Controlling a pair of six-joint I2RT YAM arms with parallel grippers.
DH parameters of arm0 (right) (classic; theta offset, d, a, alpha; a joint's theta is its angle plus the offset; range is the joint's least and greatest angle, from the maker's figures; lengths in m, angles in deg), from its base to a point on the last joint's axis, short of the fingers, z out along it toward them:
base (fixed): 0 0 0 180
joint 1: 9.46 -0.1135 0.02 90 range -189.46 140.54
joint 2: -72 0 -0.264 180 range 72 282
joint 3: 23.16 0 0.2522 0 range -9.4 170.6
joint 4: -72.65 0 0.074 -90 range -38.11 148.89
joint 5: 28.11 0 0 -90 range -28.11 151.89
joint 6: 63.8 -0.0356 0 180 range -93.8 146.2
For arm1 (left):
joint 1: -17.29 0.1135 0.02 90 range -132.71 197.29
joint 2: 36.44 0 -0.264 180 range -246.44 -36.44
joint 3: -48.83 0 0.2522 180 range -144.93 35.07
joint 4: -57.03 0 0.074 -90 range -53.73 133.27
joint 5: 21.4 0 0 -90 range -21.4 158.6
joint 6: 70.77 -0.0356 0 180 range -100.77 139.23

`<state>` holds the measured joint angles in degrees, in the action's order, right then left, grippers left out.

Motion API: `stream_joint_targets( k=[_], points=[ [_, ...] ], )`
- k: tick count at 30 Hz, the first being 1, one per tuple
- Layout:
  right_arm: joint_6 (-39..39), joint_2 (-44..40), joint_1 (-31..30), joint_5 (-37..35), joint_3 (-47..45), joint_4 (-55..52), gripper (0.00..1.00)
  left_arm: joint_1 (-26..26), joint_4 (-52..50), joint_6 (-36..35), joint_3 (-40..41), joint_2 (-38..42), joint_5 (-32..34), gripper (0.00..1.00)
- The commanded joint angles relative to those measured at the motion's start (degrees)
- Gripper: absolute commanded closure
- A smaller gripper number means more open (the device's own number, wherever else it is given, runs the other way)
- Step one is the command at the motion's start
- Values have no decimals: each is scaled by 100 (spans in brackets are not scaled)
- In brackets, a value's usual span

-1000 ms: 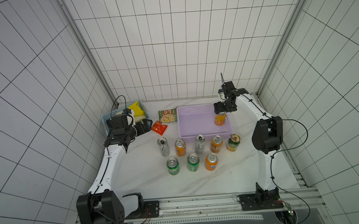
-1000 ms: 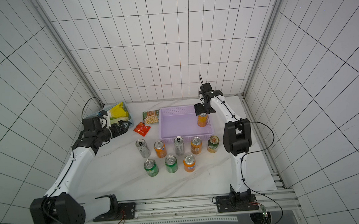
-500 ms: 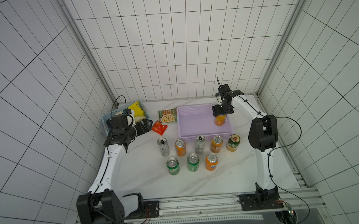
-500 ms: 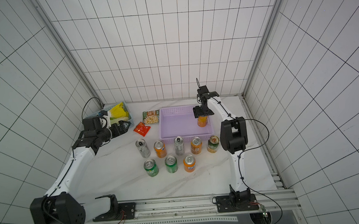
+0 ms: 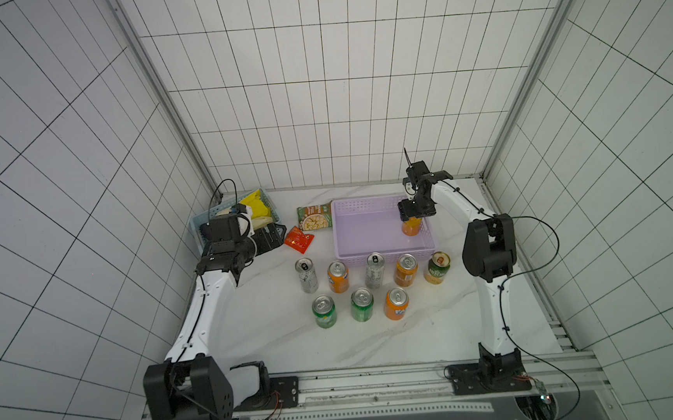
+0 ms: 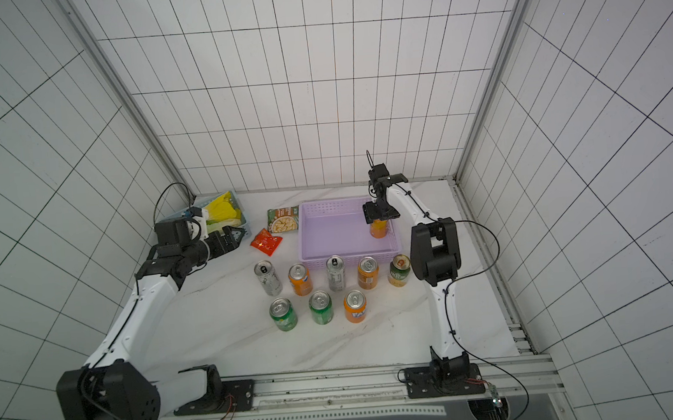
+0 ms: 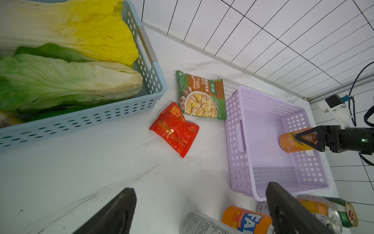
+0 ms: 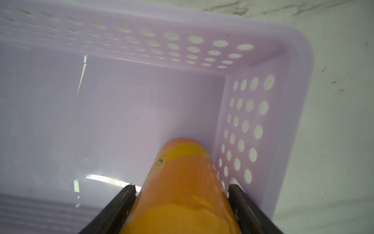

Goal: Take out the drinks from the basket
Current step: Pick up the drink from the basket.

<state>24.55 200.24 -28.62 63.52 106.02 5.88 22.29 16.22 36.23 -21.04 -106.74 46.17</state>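
Between right fingers [image 8: 113, 212]: orange can [image 8: 182, 192], the only one in lilac basket [image 8: 295, 91], upright by its side wall. Fingers hug both sides; gripped or not, can't tell. Squeeze square, lift straight up past the rim. Idle left fingers [image 7: 115, 214] wide apart, empty. Eight cans [image 5: 396, 303] stand on marble table [image 5: 377, 346]; white tiled walls [image 5: 319, 98] around.

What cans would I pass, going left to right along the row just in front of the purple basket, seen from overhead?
In a top view: silver-white can → orange can → second silver-white can → second orange can → dark green and orange can.
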Motion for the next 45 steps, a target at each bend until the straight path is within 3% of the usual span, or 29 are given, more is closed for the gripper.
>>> stream_joint_targets(
  k=[1,26,45],
  points=[
    [44,103,-44,-84,218,-104,28,25,64,-29,-57,-20,-67,2],
    [95,-1122,-298,-293,131,-249,32,37,59,-23,-75,-9,-103,2],
    [-20,-2816,-908,-578,-734,-583,32,42,59,-21,-84,28,-144,2]
  ],
)
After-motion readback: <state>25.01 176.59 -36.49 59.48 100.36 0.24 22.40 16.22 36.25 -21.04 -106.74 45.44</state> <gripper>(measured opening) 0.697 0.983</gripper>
